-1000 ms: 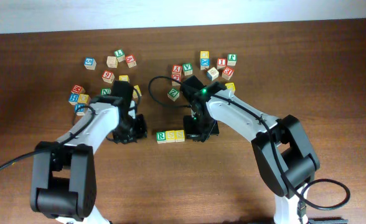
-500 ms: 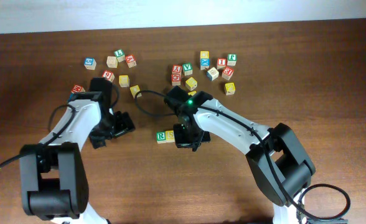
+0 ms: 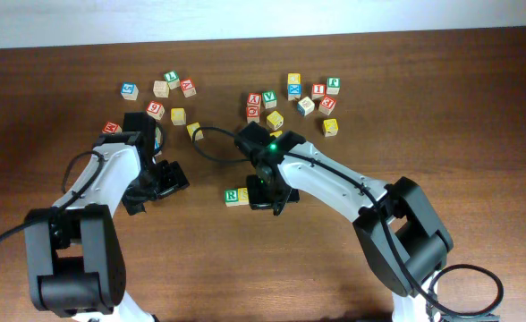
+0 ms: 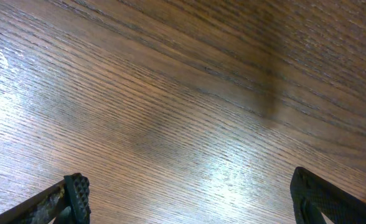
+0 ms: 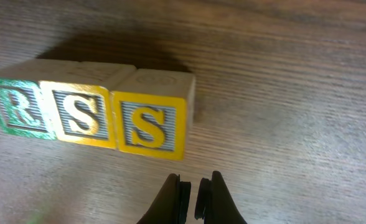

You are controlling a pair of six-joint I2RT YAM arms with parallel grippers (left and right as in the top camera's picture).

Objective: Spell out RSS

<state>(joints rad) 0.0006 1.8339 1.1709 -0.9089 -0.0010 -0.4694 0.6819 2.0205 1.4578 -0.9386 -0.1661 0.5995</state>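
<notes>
In the right wrist view three letter blocks stand touching in a row on the wooden table: a green R block (image 5: 18, 109), a yellow S block (image 5: 80, 116) and a second yellow S block (image 5: 149, 126). My right gripper (image 5: 193, 186) is shut just in front of the last S, holding nothing. In the overhead view only the green R block (image 3: 233, 196) and the edge of an S block (image 3: 243, 193) show; my right gripper (image 3: 267, 197) covers the others. To the left of the row my left gripper (image 3: 158, 189) stands open. Its fingers (image 4: 77, 193) are wide apart over bare wood.
Loose letter blocks lie at the back left (image 3: 161, 88) and back centre (image 3: 292, 97). More blocks (image 3: 112, 128) sit beside the left arm. A black cable (image 3: 211, 143) loops between the arms.
My left gripper has opened wide and drawn back to the left, away from the row. My right gripper, still shut, has shifted left over the S blocks.
</notes>
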